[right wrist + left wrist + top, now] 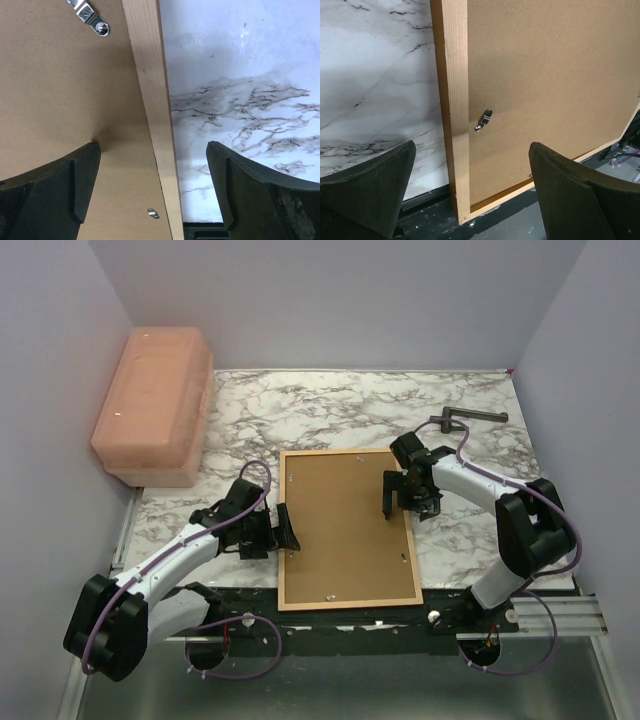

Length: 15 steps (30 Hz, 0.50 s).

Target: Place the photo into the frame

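Note:
The frame (350,603) lies back-up on the marble table, a thin light-wood border around a plain brown backing board (345,525). The photo is out of view. My left gripper (283,528) is open over the frame's left edge; in the left wrist view the wooden border (455,100) runs between the two black fingers (375,185), near the bottom left corner. My right gripper (405,495) is open over the right edge, one finger (60,190) above the board and the other above marble, with the border (152,100) between them. Neither holds anything.
Small metal turn clips (485,120) (92,20) sit on the board near the border. A pink lidded box (155,405) stands at the back left. A dark metal tool (470,418) lies at the back right. Walls close in on three sides; a black strip edges the table's front.

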Tool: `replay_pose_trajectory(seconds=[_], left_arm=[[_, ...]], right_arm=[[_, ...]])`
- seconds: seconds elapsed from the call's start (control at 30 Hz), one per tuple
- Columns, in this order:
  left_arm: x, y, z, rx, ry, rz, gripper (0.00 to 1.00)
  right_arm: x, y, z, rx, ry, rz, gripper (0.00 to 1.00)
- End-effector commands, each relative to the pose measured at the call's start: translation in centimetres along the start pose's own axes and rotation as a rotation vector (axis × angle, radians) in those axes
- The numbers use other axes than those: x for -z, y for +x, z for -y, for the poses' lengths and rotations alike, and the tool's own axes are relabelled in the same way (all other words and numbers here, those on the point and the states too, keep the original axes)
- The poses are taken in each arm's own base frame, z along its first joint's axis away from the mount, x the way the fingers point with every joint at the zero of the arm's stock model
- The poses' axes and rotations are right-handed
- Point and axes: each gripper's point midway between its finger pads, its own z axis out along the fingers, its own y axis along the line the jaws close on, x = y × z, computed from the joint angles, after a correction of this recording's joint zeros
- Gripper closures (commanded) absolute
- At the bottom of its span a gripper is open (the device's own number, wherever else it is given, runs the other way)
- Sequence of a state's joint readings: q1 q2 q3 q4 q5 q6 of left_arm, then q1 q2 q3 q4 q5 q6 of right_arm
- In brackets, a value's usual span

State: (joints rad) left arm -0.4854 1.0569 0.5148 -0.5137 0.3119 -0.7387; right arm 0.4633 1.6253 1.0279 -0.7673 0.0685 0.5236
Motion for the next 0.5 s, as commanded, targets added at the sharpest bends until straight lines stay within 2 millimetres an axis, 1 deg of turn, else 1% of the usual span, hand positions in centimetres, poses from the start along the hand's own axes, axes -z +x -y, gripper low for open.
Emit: replay_pose_trajectory(seconds=[0.0, 0.13, 0.23, 0.37, 0.47], left_arm=[[-0.2, 0.4, -0.5, -0.006, -0.006, -0.017, 0.01], [-0.3, 0.5, -0.4, -0.007, -0.005, -0.019, 0.01], [-0.3, 0.4, -0.5, -0.007, -0.007, -0.019, 0.02], [-0.3, 0.5, -0.5, -0.007, -0.007, -0.021, 0.01], [-0.4, 0.6, -0.5, -0.006, -0.003, -0.024, 0.02]], right_arm=[[-2.0, 0.0, 1.0, -0.008, 0.061, -0.006, 0.07], [-3.1, 0.8, 1.4, -0.004, 0.078, -0.031, 0.08], [-3.0, 0.9, 1.5, -0.004, 0.075, -0.028, 0.09], [-1.6, 0.4, 1.2, -0.005, 0.048, 0.005, 0.08], [-0.5, -0.1, 0.5, -0.006, 0.007, 0.026, 0.07]])
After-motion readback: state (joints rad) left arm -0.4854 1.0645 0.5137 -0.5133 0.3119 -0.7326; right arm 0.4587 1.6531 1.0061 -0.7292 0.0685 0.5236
